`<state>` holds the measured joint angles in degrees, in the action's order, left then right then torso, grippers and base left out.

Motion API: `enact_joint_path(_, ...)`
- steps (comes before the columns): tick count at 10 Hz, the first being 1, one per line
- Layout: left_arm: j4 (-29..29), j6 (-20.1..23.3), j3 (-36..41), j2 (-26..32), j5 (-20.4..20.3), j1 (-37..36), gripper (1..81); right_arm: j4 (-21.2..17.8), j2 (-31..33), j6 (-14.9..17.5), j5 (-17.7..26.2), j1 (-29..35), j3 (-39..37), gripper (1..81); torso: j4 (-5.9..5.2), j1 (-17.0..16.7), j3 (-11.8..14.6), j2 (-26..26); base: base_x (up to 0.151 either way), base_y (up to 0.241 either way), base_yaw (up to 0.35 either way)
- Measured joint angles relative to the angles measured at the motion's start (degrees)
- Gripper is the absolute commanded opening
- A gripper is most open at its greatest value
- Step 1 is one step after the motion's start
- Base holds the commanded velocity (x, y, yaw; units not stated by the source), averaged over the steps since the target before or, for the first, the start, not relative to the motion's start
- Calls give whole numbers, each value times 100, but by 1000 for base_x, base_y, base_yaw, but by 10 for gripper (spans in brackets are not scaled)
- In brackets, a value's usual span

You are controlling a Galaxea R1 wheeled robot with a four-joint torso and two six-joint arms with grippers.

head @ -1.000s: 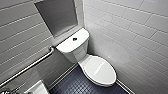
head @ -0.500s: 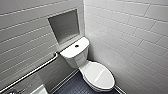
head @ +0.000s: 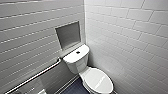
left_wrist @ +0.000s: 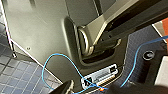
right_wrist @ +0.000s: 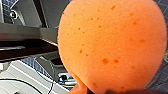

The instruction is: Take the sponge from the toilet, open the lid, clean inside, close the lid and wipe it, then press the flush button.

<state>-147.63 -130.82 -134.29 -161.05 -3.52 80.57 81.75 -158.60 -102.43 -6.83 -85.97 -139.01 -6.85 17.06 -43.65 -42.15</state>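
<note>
Though you cannot tell how open your left hand is, the rail [head: 35,75] sits left of the toilet [head: 98,80], lid down, button [head: 78,52] on its tank; your right hand is closed on the sponge [right_wrist: 112,45], held close before its wrist camera.

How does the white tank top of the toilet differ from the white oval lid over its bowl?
The white rounded-rectangular tank top is boxy; the white oval bowl lid is egg-shaped. The tank top carries a small dark round flush button in its middle; the bowl lid is plain. The tank top sits higher, by the tiled wall; the bowl lid lies lower, nearer the camera. Both are white and smooth.
</note>
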Motion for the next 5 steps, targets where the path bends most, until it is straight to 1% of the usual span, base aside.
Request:
enact_joint_path(3, 0, 0, -416, -262, -44, 71, 811, 39, -173, 20, -4, -41, -208, 10, 0, -405, 614, 607, 0, 0, 0)
enact_joint_path(4, 0, 0, -492, -321, -38, 66, 811, 41, -207, 24, -2, -48, -215, 10, 2, -540, 756, 808, 0, 0, 0)
enact_joint_path(5, 0, 2, -553, -358, -41, 85, 811, 50, -251, 35, -9, -69, -215, 10, 0, -662, 795, 981, 0, 0, 0)
